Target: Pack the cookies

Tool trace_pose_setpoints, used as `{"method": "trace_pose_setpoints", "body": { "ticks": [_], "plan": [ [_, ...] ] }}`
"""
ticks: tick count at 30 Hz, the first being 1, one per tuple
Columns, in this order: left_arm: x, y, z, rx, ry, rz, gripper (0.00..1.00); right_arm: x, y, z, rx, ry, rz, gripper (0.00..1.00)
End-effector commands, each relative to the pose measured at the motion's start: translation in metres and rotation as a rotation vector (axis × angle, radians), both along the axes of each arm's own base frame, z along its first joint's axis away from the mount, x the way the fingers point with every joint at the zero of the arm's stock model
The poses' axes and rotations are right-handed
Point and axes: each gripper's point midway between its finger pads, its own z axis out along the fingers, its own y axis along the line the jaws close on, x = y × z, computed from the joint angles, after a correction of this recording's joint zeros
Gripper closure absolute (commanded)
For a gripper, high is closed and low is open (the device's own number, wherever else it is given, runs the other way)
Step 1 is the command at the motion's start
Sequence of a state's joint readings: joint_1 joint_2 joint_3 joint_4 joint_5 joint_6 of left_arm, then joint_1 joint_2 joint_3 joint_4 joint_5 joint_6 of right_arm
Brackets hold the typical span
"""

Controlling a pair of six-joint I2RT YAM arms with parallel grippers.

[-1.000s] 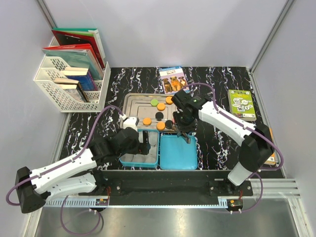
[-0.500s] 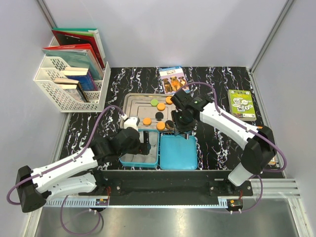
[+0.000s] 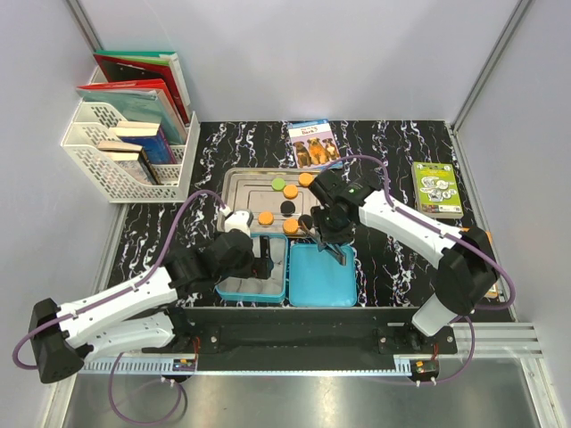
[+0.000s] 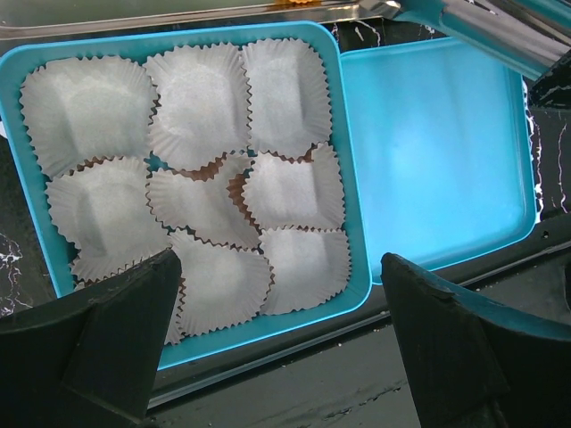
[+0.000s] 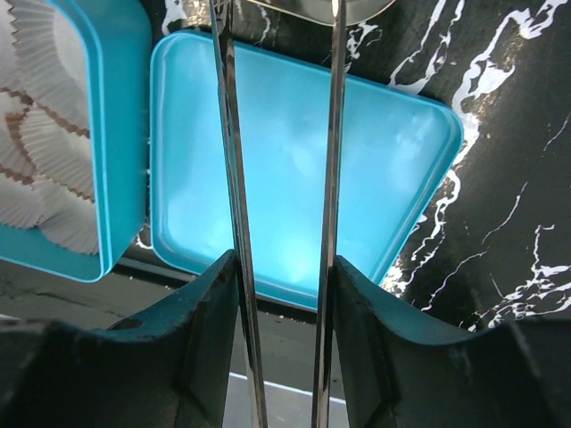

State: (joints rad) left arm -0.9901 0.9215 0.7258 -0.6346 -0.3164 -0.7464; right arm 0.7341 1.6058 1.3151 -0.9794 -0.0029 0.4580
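Note:
The cookies lie on a metal tray (image 3: 234,183): a green one (image 3: 278,185), several orange ones (image 3: 265,218) and two black ones (image 3: 287,209). No pink one shows. My right gripper (image 3: 326,239) (image 5: 284,263) is part open around metal tongs (image 5: 230,169). It holds them over the blue lid (image 5: 294,169), pointing toward the tray. The tong tips run out of the right wrist view, so I cannot tell whether they hold a cookie. My left gripper (image 3: 260,259) (image 4: 281,303) is open and empty above the blue box (image 4: 355,223), which is filled with white paper cups (image 4: 201,107).
The blue box (image 3: 252,287) and its lid (image 3: 321,275) sit side by side at the near table edge. A dog booklet (image 3: 313,143) lies behind the tray and a green book (image 3: 436,187) at the right. A white file rack (image 3: 125,152) with books stands at the far left.
My right gripper with the tongs stayed over the lid's far edge. My left arm has not moved.

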Motion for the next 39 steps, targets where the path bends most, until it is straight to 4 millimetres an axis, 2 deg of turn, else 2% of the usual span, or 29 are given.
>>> {"method": "trace_pose_setpoints", "body": {
  "ticks": [1, 8, 22, 32, 39],
  "plan": [
    [0.006, -0.01, 0.011, -0.044, -0.019, 0.006, 0.01, 0.008, -0.002, 0.001, -0.011, -0.064, -0.017, 0.51],
    [0.007, -0.013, 0.008, -0.037, -0.01, 0.0, 0.01, 0.008, -0.006, 0.001, -0.021, -0.075, -0.016, 0.51],
    [0.006, -0.015, 0.008, -0.043, 0.0, -0.005, 0.01, 0.03, 0.022, -0.004, 0.027, -0.086, -0.012, 0.49],
    [0.006, -0.015, 0.008, -0.044, 0.001, -0.006, 0.01, 0.046, 0.028, -0.015, -0.008, -0.093, -0.008, 0.49],
    [0.004, -0.013, 0.006, -0.044, 0.0, -0.005, 0.01, 0.038, 0.028, -0.026, -0.005, -0.046, -0.005, 0.51]
  ]
}}
